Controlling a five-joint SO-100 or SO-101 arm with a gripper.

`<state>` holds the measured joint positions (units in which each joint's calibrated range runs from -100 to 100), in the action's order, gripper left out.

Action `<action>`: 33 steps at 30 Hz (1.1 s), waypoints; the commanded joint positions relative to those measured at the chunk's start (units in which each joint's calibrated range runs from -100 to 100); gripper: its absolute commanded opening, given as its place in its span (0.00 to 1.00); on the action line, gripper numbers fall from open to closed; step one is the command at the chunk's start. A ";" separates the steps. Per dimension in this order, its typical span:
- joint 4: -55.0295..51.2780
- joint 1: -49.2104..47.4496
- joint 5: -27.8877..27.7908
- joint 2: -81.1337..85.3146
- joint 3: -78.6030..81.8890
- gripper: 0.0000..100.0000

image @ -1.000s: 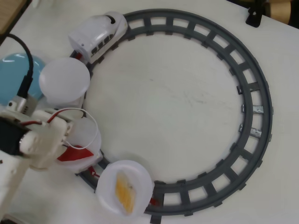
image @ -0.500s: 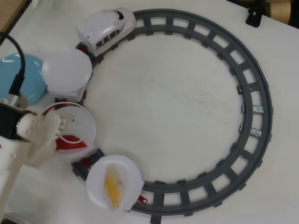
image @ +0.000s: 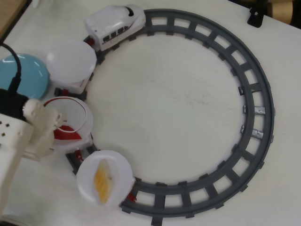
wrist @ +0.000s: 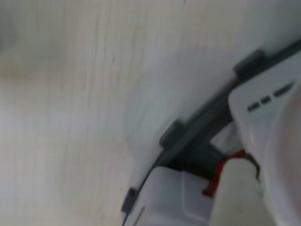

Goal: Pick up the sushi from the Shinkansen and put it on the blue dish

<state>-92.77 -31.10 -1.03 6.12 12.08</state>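
Note:
The white Shinkansen (image: 115, 26) stands on the track at the top left of the overhead view, pulling three cars with round white plates. The red sushi (image: 68, 133) lies on the middle plate (image: 80, 109), its left end hidden under my gripper. My white gripper (image: 55, 123) reaches in from the lower left and sits over that plate, at the sushi. The overhead view does not show whether the jaws are open or shut. The blurred wrist view shows a bit of red (wrist: 214, 179) beside a white finger (wrist: 235, 195). The blue dish (image: 26, 75) lies left of the first plate, partly behind my arm's black cable.
The grey circular track (image: 256, 94) fills the middle and right of the overhead view. The first plate (image: 70, 60) is empty. The last plate (image: 89, 181) carries a yellow-orange sushi piece (image: 103, 179). A dark object (image: 256, 15) stands at the top right.

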 commanded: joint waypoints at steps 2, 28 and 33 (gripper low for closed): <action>3.05 -1.38 -0.12 0.23 2.26 0.29; 11.29 -2.79 -0.22 0.98 5.06 0.03; 5.51 -3.06 -0.27 0.98 -2.88 0.03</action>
<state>-84.29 -34.29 -1.03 6.03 15.37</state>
